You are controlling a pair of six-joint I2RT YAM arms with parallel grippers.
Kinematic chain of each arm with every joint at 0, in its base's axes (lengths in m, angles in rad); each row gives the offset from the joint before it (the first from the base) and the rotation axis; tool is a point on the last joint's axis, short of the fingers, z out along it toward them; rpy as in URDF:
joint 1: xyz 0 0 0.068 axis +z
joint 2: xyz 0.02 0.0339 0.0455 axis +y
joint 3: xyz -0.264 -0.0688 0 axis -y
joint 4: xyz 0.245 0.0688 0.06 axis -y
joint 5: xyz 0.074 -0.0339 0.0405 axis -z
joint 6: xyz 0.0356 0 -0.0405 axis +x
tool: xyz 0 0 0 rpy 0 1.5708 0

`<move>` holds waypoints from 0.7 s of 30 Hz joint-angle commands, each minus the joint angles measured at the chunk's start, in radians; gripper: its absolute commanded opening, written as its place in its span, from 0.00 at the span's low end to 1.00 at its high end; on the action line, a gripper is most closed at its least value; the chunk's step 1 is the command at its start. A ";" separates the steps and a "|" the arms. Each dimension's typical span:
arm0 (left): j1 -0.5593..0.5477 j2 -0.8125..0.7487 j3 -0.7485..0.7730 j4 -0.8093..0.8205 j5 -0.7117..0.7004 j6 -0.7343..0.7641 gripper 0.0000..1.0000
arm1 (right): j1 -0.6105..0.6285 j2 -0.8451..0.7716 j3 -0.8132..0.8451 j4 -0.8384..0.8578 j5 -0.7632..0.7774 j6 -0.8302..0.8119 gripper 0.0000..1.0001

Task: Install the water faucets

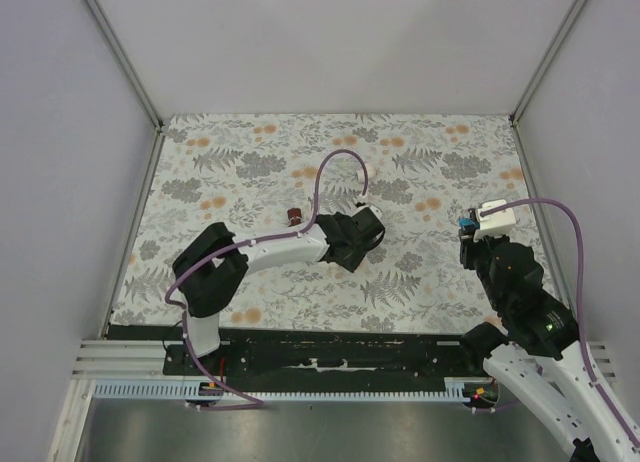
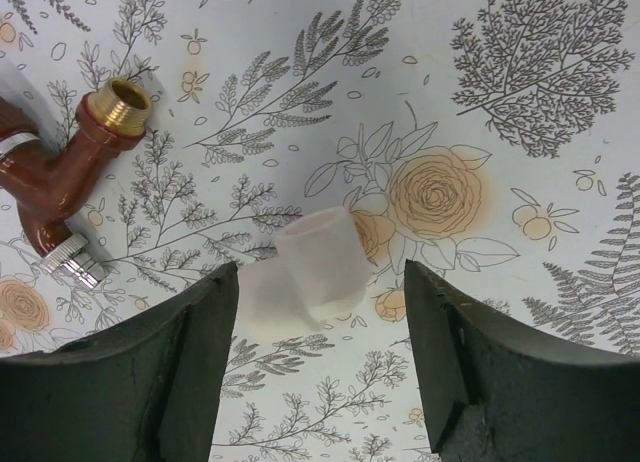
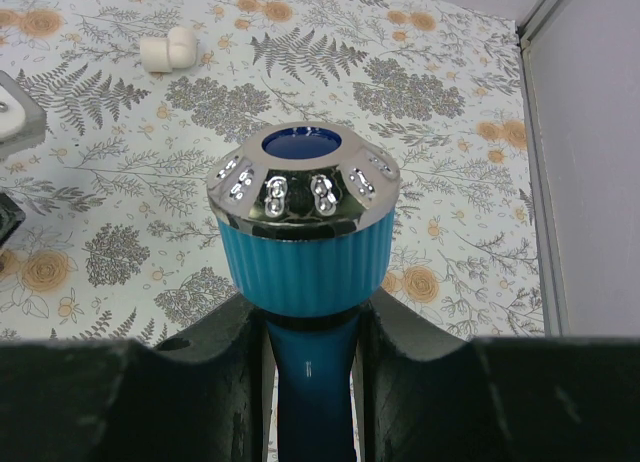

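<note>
Blue faucet sits clamped in the right gripper; left gripper gapes empty over a white fitting

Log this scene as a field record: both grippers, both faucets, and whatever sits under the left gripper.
left gripper: open, fingers either side of a fitting, no contact visible
fitting: white, translucent, lying on the table
right gripper: shut on the blue faucet
blue faucet: held off the table, chrome cap toward the right wrist camera
red faucet: lying on the table beside the left gripper, brass thread showing, not gripped
</note>
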 commanded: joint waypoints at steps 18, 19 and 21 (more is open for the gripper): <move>-0.087 0.152 0.089 -0.071 -0.182 -0.029 0.65 | -0.001 -0.020 -0.006 0.063 0.001 -0.007 0.00; -0.085 0.155 0.089 -0.074 -0.182 -0.031 0.63 | -0.001 -0.023 -0.006 0.063 0.001 -0.007 0.00; -0.090 0.161 0.090 -0.080 -0.179 -0.031 0.58 | -0.001 -0.022 -0.006 0.064 0.001 -0.007 0.00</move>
